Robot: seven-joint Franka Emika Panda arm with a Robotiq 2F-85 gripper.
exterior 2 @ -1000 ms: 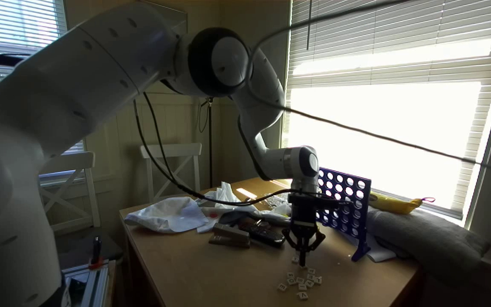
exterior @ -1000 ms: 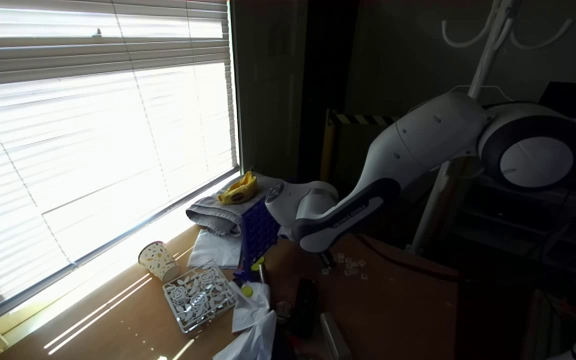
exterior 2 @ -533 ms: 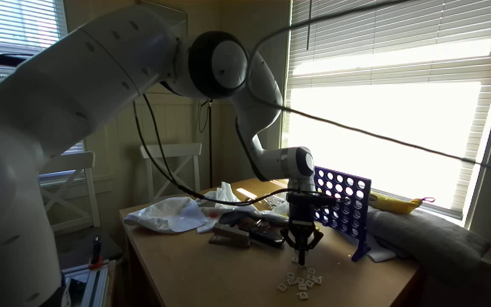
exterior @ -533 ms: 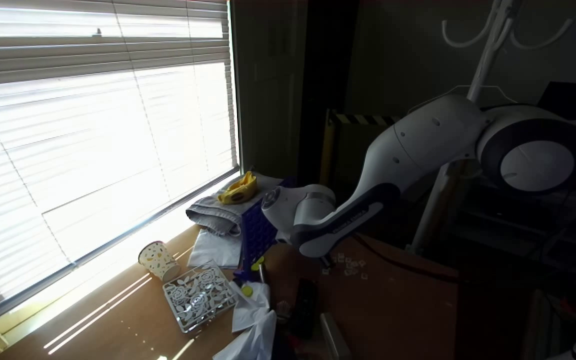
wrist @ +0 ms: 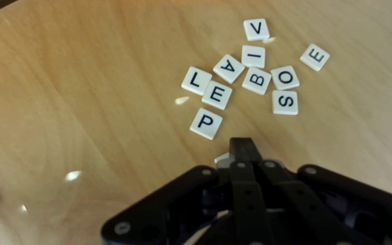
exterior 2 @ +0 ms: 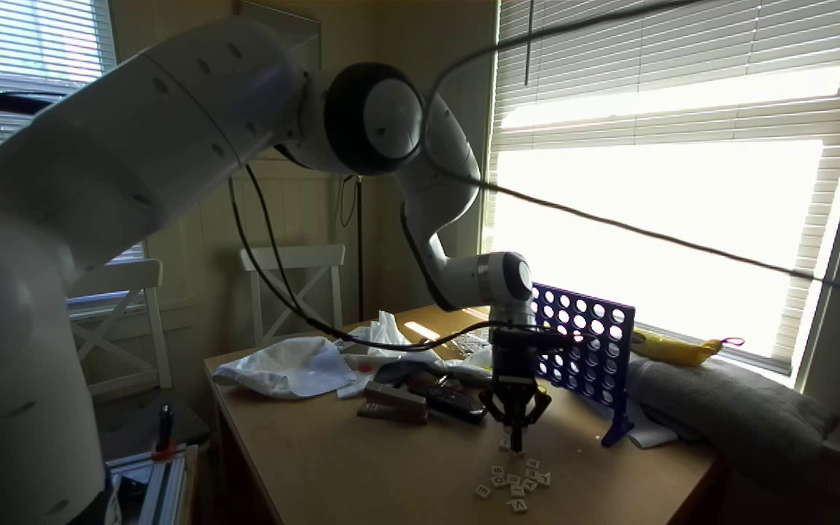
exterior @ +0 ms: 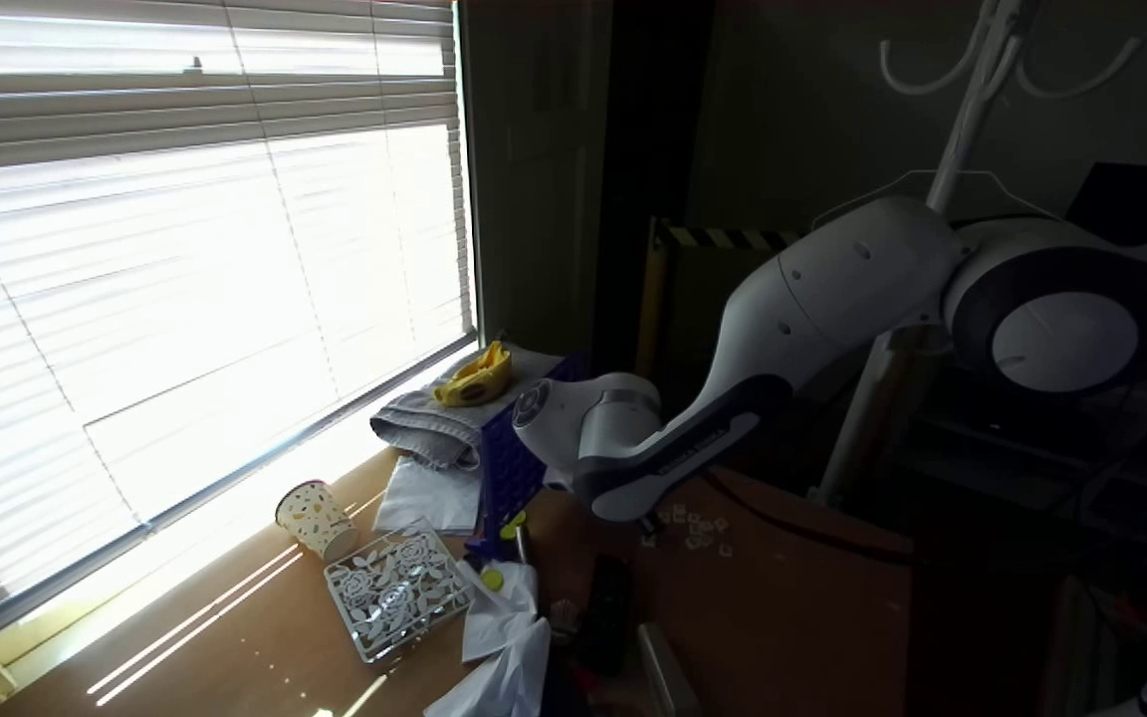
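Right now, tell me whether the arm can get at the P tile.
Probably yes: in the wrist view the P tile lies uncovered near the jaws, and nothing visible blocks it. The jaws look shut, so grasping likely needs them opened first.

the white p tile lies flat; near it, a white tile is mostly hidden; nine lettered tiles spread outward from the p tile.

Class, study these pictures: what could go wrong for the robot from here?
In the wrist view, the gripper, jaws shut, partly hides a tile, so it might skid that tile unnoticed. The P tile lies close by and could get knocked. The blue rack stands near too; a sideways swing might hit it.
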